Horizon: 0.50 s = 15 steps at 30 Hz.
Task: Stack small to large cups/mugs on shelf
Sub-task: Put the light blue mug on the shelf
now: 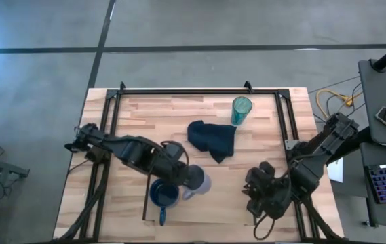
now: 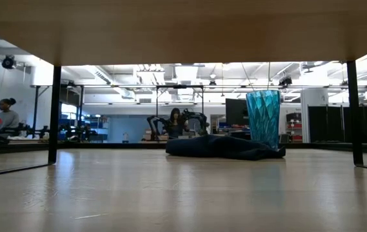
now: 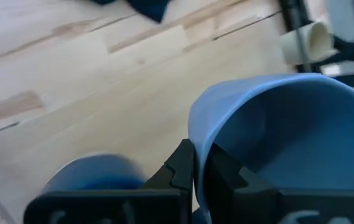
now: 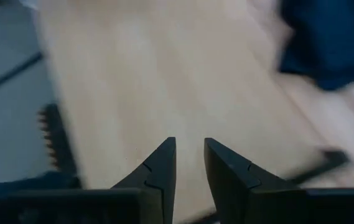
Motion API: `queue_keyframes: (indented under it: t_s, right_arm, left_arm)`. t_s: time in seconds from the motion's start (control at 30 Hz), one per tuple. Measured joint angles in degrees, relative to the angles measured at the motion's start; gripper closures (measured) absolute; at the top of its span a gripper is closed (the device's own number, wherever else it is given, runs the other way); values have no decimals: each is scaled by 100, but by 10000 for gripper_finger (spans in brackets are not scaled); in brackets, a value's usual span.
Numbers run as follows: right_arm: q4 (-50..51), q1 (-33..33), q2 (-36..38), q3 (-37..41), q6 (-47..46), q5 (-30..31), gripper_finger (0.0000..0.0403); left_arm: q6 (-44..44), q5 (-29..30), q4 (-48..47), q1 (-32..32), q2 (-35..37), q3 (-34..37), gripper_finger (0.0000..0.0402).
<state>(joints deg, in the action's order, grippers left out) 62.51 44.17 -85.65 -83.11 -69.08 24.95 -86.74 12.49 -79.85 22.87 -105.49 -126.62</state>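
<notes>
My left gripper point(image 1: 190, 179) is shut on the small grey-blue cup point(image 1: 201, 181), just right of the dark blue handled mug point(image 1: 163, 195). The mug stands upright on the left end of the light-wood shelf point(image 1: 220, 211) and shows blurred below the cup in the left wrist view point(image 3: 93, 173). The tall teal tumbler point(image 1: 241, 110) stands on the table near the far edge, next to the dark blue cloth point(image 1: 213, 139). My right gripper point(image 1: 256, 195) hovers over the shelf's right part, its fingers slightly apart and empty. The beige cup is at the upper right of the left wrist view. My left gripper pinches the grey-blue cup's rim point(image 3: 196, 140) on the side nearest the wrist, one finger inside the cup and one outside. The fingers come from the table's left. The cup's mouth point(image 3: 301, 143) faces the wrist camera. Whether its base rests on anything I cannot tell.
The shelf is a raised board at the table's near edge. The low view looks out from under it point(image 2: 183, 32) between its dark legs point(image 2: 54, 116). Dark rails point(image 1: 113, 115) run along the table's left and right sides. People are in the room beyond.
</notes>
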Motion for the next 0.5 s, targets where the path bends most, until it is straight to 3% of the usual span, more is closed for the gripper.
queue_keyframes:
  t_s: [0.2,0.5]
  right_arm:
    - [-1626,-33,0,0,851,-145,339]
    - [-1823,-324,0,0,962,-77,385]
  left_arm:
    - [-222,-44,36,198,-15,25,401]
    - [-551,-17,81,401,-39,38,401]
